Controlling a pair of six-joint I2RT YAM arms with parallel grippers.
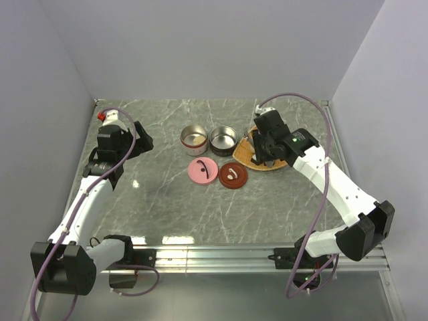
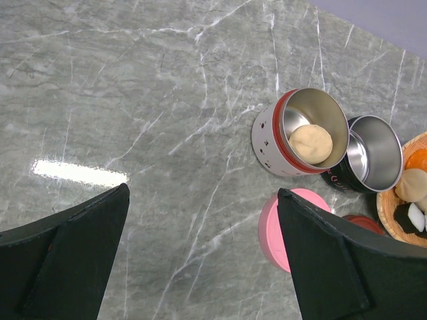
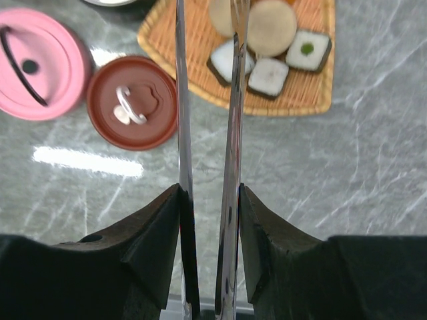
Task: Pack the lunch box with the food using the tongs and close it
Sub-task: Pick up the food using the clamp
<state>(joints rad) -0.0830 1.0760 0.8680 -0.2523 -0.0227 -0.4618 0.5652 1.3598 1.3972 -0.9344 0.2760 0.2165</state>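
Cream ball (image 2: 311, 144) in red-rim tin (image 2: 267, 140); R fingers (image 3: 153, 233) tight on tongs (image 3: 181, 100), L fingers (image 2: 73, 253) apart.

cream ball (image 2: 311, 144) in red-rimmed tin (image 2: 268, 143), 2 o'clock | black tin (image 2: 373, 153) just beside, its 3 o'clock | pink lid (image 2: 269, 232), 5 o'clock | left gripper (image 2: 202, 192) jaws wide apart

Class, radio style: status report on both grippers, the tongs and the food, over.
Left gripper open, empty. Right gripper shut on tongs, arms reaching over food on tray. One cream ball in tin. Nothing blocking.
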